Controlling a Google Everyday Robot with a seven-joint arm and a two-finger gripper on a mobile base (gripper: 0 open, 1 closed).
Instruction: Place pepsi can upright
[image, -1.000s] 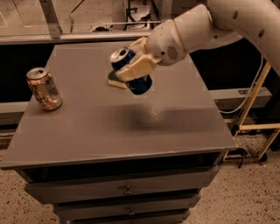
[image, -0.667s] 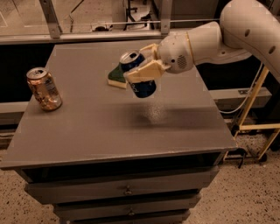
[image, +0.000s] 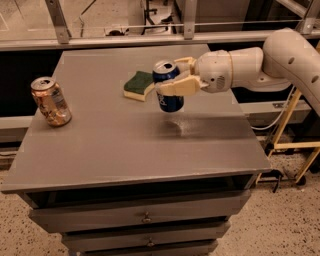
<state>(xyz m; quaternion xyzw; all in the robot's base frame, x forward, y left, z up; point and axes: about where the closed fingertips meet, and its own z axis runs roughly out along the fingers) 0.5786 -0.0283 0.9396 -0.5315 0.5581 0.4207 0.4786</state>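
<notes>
The pepsi can (image: 168, 85) is dark blue with a silver top. It hangs nearly upright, a little above the middle of the grey tabletop (image: 125, 145), with its shadow below it. My gripper (image: 176, 75) reaches in from the right on a white arm and is starting to open around the can, one cream finger (image: 181, 88) across its front and the other behind its top. The can's lettering is hard to read.
An orange-gold can (image: 50, 101) stands upright near the table's left edge. A green and yellow sponge (image: 139, 85) lies just behind and left of the pepsi can. Drawers sit below the tabletop. A metal rail runs along the back.
The arm has swung the pepsi can from tilted to nearly upright and lowered it toward the tabletop. The orange-gold can and the sponge have not moved.
</notes>
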